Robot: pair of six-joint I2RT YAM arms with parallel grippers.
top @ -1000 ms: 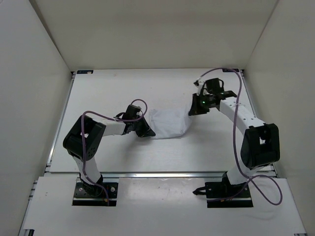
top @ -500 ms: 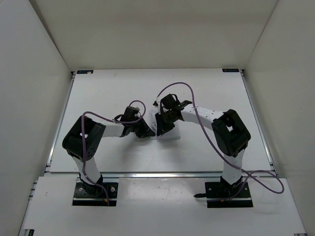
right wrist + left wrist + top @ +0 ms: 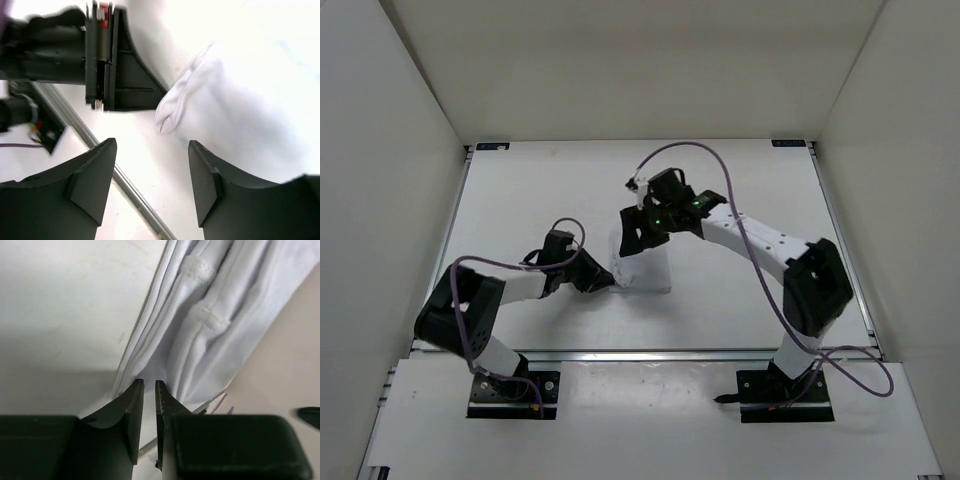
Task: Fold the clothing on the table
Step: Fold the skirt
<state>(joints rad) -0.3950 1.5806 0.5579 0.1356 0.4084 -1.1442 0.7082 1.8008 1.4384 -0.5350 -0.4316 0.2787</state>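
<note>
Top external: left gripper and right gripper crowd the clothing.

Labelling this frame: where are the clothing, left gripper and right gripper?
clothing [image 3: 648, 270]: top view, folded middle.
left gripper [image 3: 149, 385]: left wrist view, between fingertips.
right gripper [image 3: 152, 145]: right wrist view, between fingertips.

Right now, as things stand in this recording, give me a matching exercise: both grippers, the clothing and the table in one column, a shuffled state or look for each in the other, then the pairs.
Things:
1. left gripper
2. right gripper
3. clothing
4. table

States:
A. jaws spread wide, nothing between them
B. compact white bundle lying between the two grippers
C. jaws only a slit apart, tips at the fabric's edge
D. off-white and flat, edged by thin metal rails

Pairs: 1-C, 2-A, 3-B, 4-D
</note>
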